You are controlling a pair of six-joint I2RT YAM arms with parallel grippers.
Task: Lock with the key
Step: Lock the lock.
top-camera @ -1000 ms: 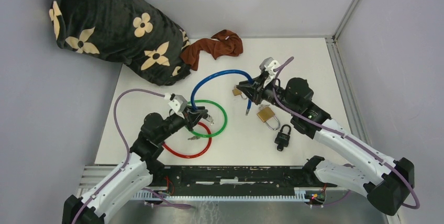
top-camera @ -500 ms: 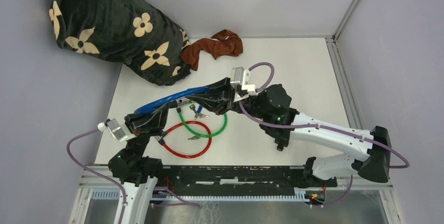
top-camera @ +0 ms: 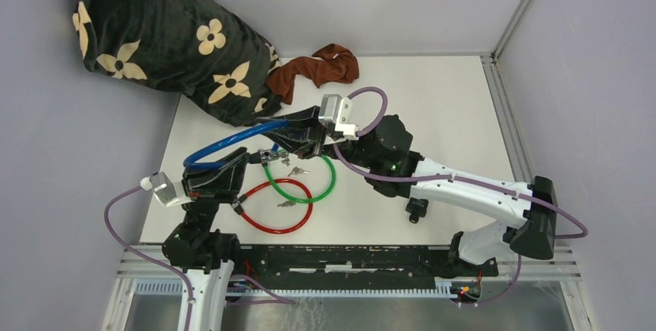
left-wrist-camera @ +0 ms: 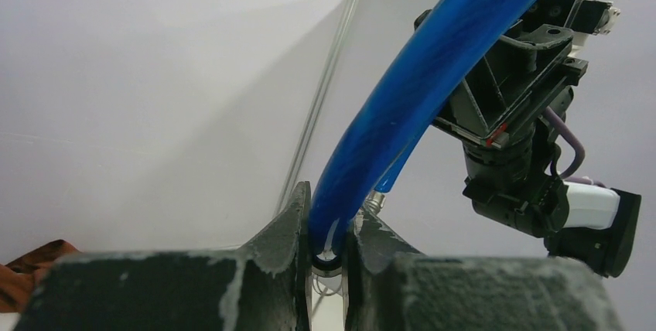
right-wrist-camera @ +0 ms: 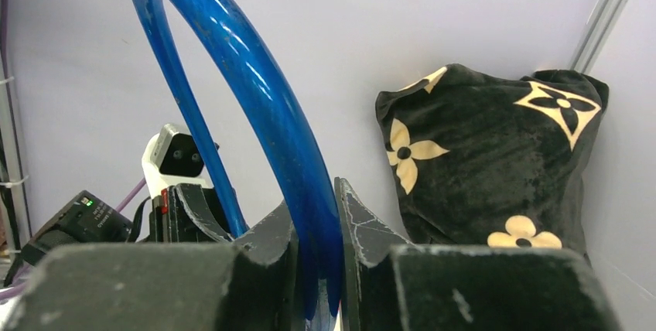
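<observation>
I had the left jaws clamped narrow on one end of the blue cable lock (top-camera: 232, 139) and the right jaws gripping its other stretch. The lock hung, apparently, clear above the table (top-camera: 449, 99).

A black flowered bundle (top-camera: 162, 33) sits at the far left corner of the white desk (top-camera: 456, 107). A brown cloth (top-camera: 313, 70) lies just right of it.

White-shelled arms (top-camera: 472, 192) with black joints — looping purple cables (top-camera: 368, 90) (green LEDs (top-camera: 391, 166) lit).
</observation>
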